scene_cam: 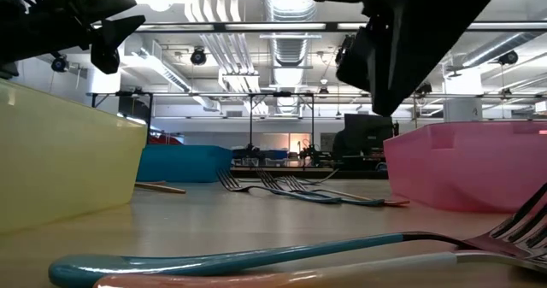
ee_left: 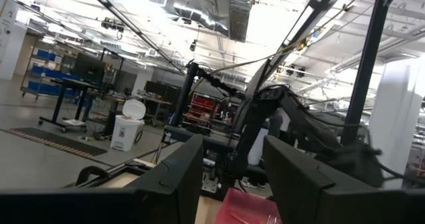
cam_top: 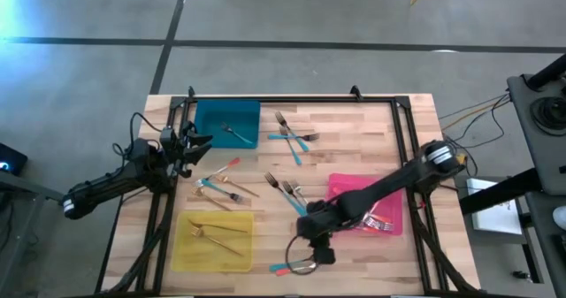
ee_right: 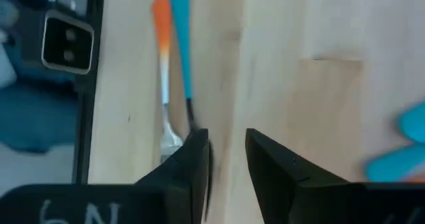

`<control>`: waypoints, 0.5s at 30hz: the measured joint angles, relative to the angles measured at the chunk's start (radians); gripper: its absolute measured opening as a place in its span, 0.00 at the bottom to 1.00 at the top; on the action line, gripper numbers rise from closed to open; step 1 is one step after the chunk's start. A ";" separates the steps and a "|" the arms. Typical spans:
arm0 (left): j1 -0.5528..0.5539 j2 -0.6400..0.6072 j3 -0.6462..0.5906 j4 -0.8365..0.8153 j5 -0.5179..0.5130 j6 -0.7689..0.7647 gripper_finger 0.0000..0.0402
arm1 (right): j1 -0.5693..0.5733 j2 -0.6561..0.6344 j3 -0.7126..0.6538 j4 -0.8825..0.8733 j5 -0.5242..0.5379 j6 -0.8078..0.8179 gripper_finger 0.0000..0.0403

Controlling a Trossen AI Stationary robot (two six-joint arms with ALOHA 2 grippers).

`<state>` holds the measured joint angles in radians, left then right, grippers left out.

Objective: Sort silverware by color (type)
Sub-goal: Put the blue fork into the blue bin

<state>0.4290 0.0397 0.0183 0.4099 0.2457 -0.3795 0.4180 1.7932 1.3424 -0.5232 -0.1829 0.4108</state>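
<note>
Pick step, not yet gripped. Right gripper (ee_right: 226, 154) at table's 6 o'clock edge, fingers parted a slit, nothing held, straddling the table beside a teal-handled fork (ee_right: 179, 44) and coral-handled fork (ee_right: 163, 58) lying side by side. Next: shift onto one handle, descend, clamp. Left gripper (ee_left: 229, 177) parked at 9 o'clock, fingers spread, empty. Pink tray (cam_top: 345, 187) at 4 o'clock.

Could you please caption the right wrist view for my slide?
Right gripper open over the wooden table, beside a teal-handled fork and coral-handled fork.

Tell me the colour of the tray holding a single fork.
Teal tray; clearest in the high view.
</note>
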 joint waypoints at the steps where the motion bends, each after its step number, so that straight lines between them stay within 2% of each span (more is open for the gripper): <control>1: 0.000 0.000 0.000 0.000 0.000 0.000 0.35 | 0.008 0.021 0.026 -0.023 -0.002 -0.013 0.22; 7: 0.000 0.000 0.000 0.000 0.000 0.000 0.35 | 0.047 0.133 0.132 -0.064 -0.005 -0.028 0.20; 15: 0.000 0.000 0.000 -0.001 0.000 0.000 0.35 | 0.078 0.231 0.194 -0.071 -0.009 -0.046 0.22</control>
<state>0.4290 0.0399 0.0185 0.4086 0.2459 -0.3795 0.4961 2.0241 1.5365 -0.5941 -0.1920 0.3649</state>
